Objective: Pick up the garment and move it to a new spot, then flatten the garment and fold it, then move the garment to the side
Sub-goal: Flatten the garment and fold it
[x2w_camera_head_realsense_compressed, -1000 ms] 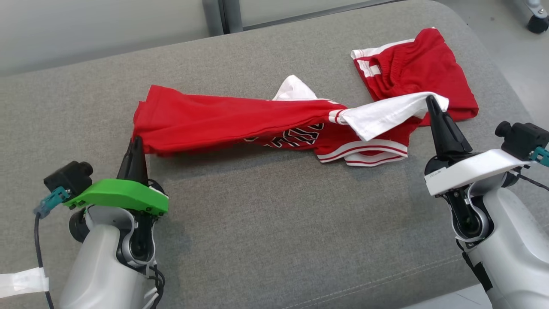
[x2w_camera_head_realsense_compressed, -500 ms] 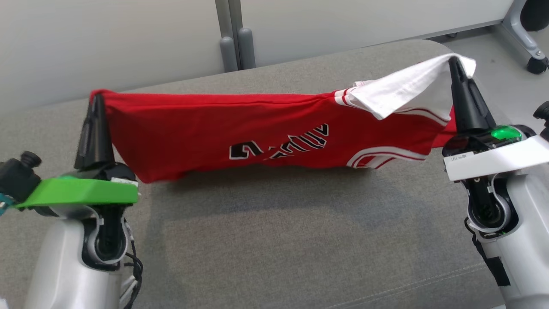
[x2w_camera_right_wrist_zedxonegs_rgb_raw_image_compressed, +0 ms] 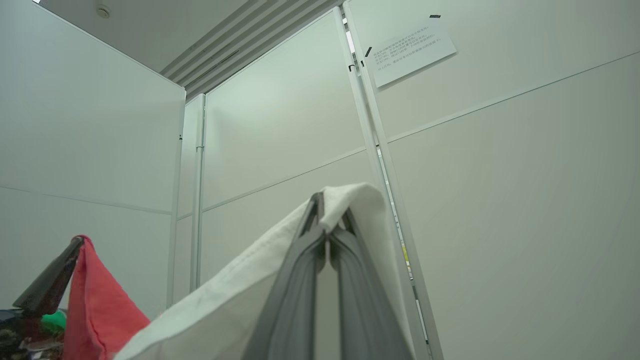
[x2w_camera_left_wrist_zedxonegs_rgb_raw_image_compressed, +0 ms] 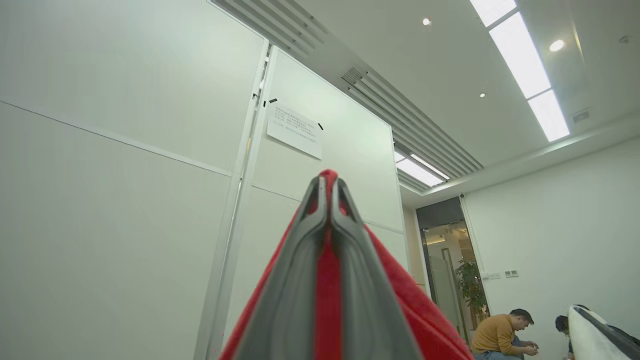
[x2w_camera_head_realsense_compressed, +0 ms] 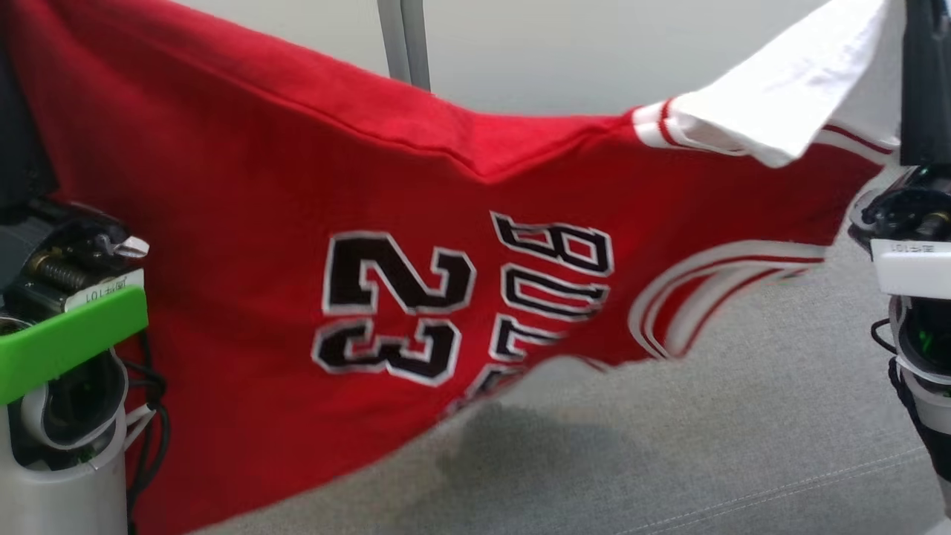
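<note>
The garment (x2w_camera_head_realsense_compressed: 416,223) is a red jersey with black "23" lettering and a white sleeve (x2w_camera_head_realsense_compressed: 780,111). It hangs stretched between both arms, with its lower edge above the grey cushion (x2w_camera_head_realsense_compressed: 743,446). My left gripper (x2w_camera_left_wrist_zedxonegs_rgb_raw_image_compressed: 327,181) is shut on a red corner (x2w_camera_left_wrist_zedxonegs_rgb_raw_image_compressed: 327,280), and its fingertips are out of the head view, past the left edge. My right gripper (x2w_camera_right_wrist_zedxonegs_rgb_raw_image_compressed: 327,200) is shut on the white sleeve (x2w_camera_right_wrist_zedxonegs_rgb_raw_image_compressed: 225,290), its fingers (x2w_camera_head_realsense_compressed: 925,82) at the far right. In the right wrist view the left gripper (x2w_camera_right_wrist_zedxonegs_rgb_raw_image_compressed: 75,245) holds the red corner (x2w_camera_right_wrist_zedxonegs_rgb_raw_image_compressed: 100,310) at lower left.
A pale partition wall with a grey post (x2w_camera_head_realsense_compressed: 405,44) stands behind the cushion, and a paper notice (x2w_camera_left_wrist_zedxonegs_rgb_raw_image_compressed: 294,131) is taped to it. Two seated people (x2w_camera_left_wrist_zedxonegs_rgb_raw_image_compressed: 502,332) are far off in the left wrist view's lower right.
Both grippers have risen, lifting the jersey off the cushion until it hangs spread between them. The head camera has tilted up, so the whole picture has shifted.
</note>
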You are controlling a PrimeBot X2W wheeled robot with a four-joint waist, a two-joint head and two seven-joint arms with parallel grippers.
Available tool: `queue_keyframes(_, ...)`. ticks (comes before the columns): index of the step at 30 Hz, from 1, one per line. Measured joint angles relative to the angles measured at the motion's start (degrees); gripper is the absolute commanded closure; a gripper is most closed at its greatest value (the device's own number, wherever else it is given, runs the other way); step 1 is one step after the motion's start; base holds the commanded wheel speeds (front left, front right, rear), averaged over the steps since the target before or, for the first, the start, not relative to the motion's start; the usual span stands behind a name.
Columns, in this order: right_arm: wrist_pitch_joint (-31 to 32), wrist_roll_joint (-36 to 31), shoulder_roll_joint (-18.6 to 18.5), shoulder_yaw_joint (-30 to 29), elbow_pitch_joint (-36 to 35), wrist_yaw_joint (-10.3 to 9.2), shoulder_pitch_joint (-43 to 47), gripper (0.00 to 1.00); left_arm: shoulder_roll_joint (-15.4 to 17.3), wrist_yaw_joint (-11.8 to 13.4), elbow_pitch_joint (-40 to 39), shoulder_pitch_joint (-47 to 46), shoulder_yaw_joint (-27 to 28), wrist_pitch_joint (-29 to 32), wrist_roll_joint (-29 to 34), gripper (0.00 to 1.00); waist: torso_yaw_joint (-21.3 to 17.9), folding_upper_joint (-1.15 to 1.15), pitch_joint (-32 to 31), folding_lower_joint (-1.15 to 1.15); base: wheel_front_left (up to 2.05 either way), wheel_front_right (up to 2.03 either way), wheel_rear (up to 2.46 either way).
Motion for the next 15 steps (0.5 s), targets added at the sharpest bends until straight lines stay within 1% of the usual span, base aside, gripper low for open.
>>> queue_keyframes(2, 0.16, 0.75, -0.44, -0.90, -0.87, 0.00, -0.03, 1.00, 0.03, 0.44, -1.21, -0.30, -0.55, 2.09, -0.42, 1.00, 0.12, 0.00, 0.28, 0.00, 0.00, 0.00, 0.00)
queue_keyframes(3, 0.70, 1.20, -0.47, -1.15, -0.77, 0.00, -0.03, 1.00, 0.09, 1.07, -1.10, -0.29, -0.80, 3.38, -0.58, 1.00, 0.19, 0.00, 0.49, 0.00, 0.00, 0.00, 0.00)
queue_keyframes(6, 3.96, 4.65, -0.11, -0.71, 0.62, -0.14, -0.01, 1.00, -0.24, 3.64, 1.42, -0.10, -1.24, 7.90, -3.27, 1.00, 0.43, 0.00, 1.42, 0.00, 0.00, 0.00, 0.00)
queue_keyframes(7, 5.19, 6.25, 0.24, -0.14, 1.55, -0.55, -0.02, 1.00, -0.63, 4.42, 2.77, 0.01, -1.29, 9.31, -4.28, 1.00, 0.54, 0.00, 1.86, 0.00, 0.00, 0.00, 0.00)
queue_keyframes(10, 9.87, 6.91, 0.29, 3.31, 7.00, -0.70, -1.82, 1.00, -1.24, 6.72, 9.09, 0.03, -1.38, 13.12, -6.61, 1.00, 0.95, 0.00, 3.55, 0.00, 0.00, 0.00, 0.00)
queue_keyframes(12, 13.18, 6.48, 0.24, 5.45, 12.14, -1.49, -6.44, 1.00, -1.25, 8.02, 14.51, -0.49, -1.52, 15.39, -7.12, 1.00, 1.33, 0.00, 4.84, 0.00, 0.00, 0.00, 0.00)
queue_keyframes(13, 14.40, 5.59, 0.24, 5.89, 14.84, -2.25, -9.64, 1.00, -1.23, 8.53, 17.47, -1.50, -1.54, 16.17, -7.05, 1.00, 1.56, 0.00, 5.50, 0.00, 0.00, 0.00, 0.00)
queue_keyframes(15, 15.50, 2.42, 0.29, 5.34, 20.92, -4.21, -17.58, 1.00, 0.65, 8.75, 23.30, -5.87, -2.30, 17.22, -4.14, 1.00, 2.14, 0.00, 6.78, 0.00, 0.00, 0.00, 0.00)
